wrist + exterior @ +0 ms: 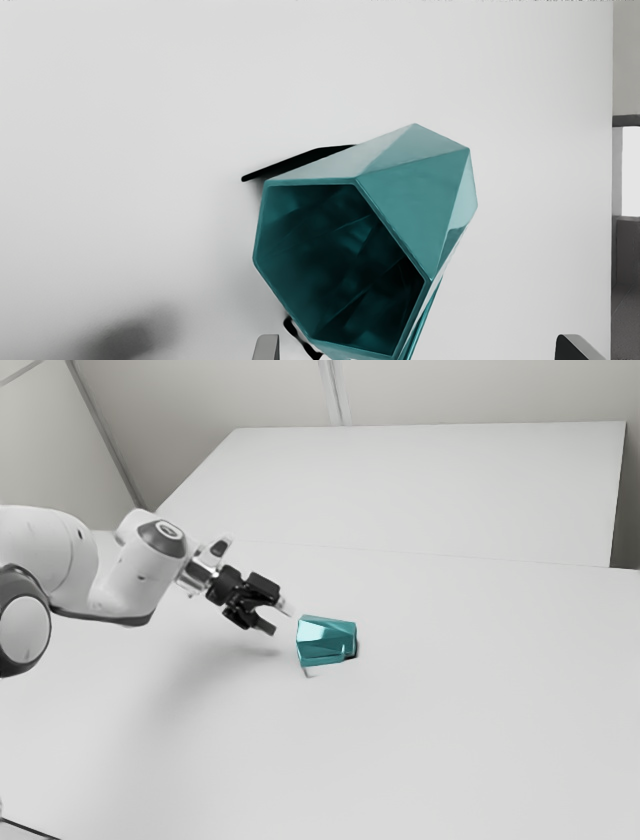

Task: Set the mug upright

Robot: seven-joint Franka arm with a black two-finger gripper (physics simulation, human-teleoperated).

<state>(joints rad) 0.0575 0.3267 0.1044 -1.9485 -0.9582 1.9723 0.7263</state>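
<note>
Clock read on the exterior view, twelve at its top. The mug [327, 641], teal and faceted, is being seen tipped on its side on the white table [460, 750]. Its wider, open end is being turned toward nine o'clock, its narrower base toward three. The black gripper [280, 619] is being held near the mug, with a gap being left between them; from the gripper, the mug is being sighted at about four o'clock. The jaws are being kept wide, with nothing being gripped. The arm [135, 575] is being extended from the exterior view's left, and the hand is being angled downward toward the mug. A soft shadow is being cast on the table, below the arm.

In the wrist view, the mug's hollow mouth is being presented to the camera, its inside being darkened by shade. The fingers [266, 348] are being shown far apart, the mug being framed ahead of them, nearer to one finger than to the other. A thin dark shadow is being thrown on the table beside the mug.
</note>
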